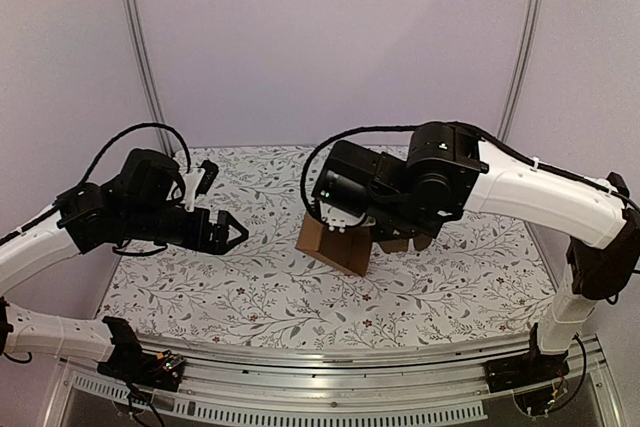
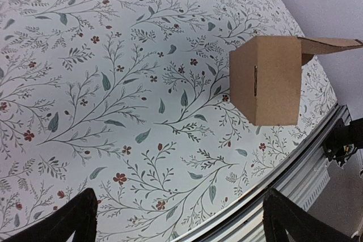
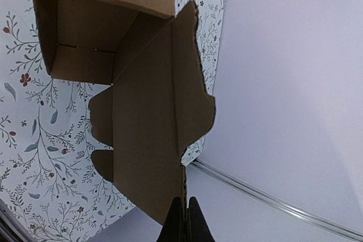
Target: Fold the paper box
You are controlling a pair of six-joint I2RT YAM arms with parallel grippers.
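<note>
The paper box [image 1: 335, 243] is plain brown cardboard and stands partly formed on the floral table, near the middle. In the right wrist view its open inside [image 3: 85, 46] faces the camera, and a long flap with tabs [image 3: 147, 140] runs down to my right gripper [image 3: 184, 211], which is shut on that flap's edge. In the left wrist view the box [image 2: 266, 80] shows a closed side, with the flap [image 2: 329, 43] sticking out at the top right. My left gripper [image 2: 181, 225] is open and holds nothing. It hangs over the table left of the box [image 1: 225, 202], apart from it.
A floral cloth [image 1: 250, 287] covers the table. A metal rail [image 1: 350, 357] runs along the near edge, seen also in the left wrist view [image 2: 317, 157]. Pale walls and two upright metal poles [image 1: 140, 47] close the back. The right arm [image 1: 520, 187] reaches across above the box.
</note>
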